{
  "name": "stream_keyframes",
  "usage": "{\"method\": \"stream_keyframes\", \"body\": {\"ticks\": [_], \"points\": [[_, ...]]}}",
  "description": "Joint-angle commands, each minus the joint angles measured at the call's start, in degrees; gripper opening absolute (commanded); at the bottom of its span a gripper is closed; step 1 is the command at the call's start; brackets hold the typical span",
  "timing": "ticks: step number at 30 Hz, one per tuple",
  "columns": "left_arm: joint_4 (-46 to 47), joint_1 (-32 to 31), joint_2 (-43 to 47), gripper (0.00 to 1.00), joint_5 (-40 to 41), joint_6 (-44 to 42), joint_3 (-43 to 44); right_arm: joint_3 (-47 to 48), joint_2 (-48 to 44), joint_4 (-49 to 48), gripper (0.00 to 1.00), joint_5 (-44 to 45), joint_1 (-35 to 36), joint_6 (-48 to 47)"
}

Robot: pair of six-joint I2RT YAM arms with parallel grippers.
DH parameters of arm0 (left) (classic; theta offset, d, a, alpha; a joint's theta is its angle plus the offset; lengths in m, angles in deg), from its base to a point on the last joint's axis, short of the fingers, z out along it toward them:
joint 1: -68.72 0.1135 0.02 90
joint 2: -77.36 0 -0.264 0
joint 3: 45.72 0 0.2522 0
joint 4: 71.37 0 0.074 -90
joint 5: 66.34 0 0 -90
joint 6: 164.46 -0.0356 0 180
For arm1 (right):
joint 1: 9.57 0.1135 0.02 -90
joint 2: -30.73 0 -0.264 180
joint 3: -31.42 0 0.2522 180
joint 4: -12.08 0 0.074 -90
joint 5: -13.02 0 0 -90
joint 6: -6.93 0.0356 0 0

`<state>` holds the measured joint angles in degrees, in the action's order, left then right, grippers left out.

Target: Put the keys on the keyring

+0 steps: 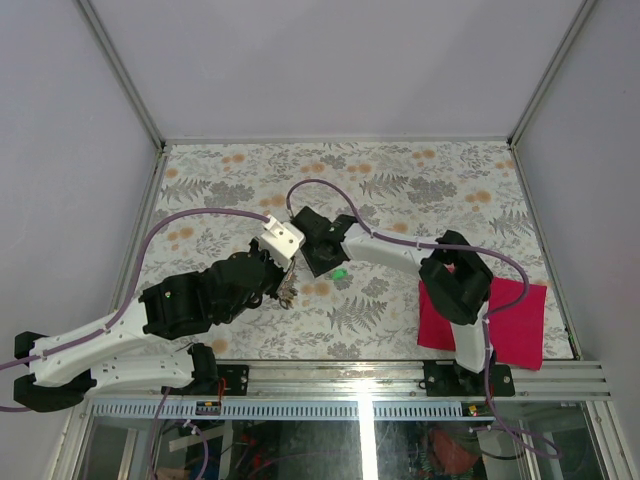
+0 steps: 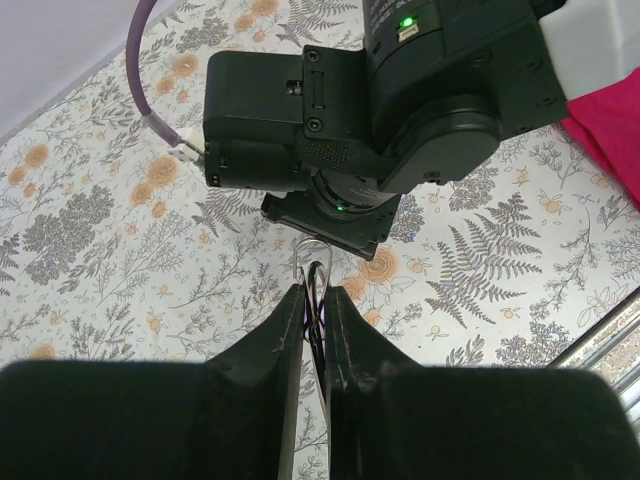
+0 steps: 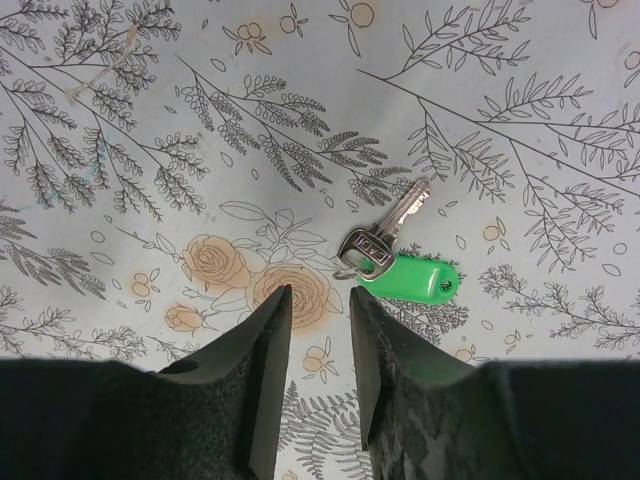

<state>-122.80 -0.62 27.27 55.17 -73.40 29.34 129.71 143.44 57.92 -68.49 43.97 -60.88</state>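
My left gripper is shut on the keyring, a thin silvery wire loop that sticks out past the fingertips with a dark piece pinched between them. From above, that gripper hovers left of centre with the keyring hanging under it. One of the keys, silver with a green plastic tag, lies flat on the floral table. My right gripper is open just left of it, with nothing between the fingers. In the top view the green key lies beside the right gripper. Other keys show hanging from the keyring.
A red cloth lies at the near right under the right arm's elbow. The right arm's black wrist sits close in front of the left gripper. A purple cable loops over the floral table. Metal frame rails edge the table.
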Motion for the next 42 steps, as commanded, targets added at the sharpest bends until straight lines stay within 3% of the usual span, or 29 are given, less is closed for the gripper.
{"method": "stream_keyframes", "body": {"ticks": [1,28,36,42], "points": [[0.48,-0.08,0.05,0.0,0.53,-0.41,2.33,3.94,2.86,2.05,0.37,1.5,0.44,-0.98],[-0.21,-0.09,-0.39,0.0,0.4,-0.44,2.42,5.99,7.86,3.98,0.42,2.37,0.51,2.24],[-0.19,-0.05,-0.65,0.0,0.27,-0.57,2.34,6.48,8.88,4.04,0.39,2.85,0.52,1.8],[-0.14,-0.08,-0.7,0.0,0.3,-0.55,2.2,6.4,8.73,4.27,0.27,3.26,0.52,1.62]]}}
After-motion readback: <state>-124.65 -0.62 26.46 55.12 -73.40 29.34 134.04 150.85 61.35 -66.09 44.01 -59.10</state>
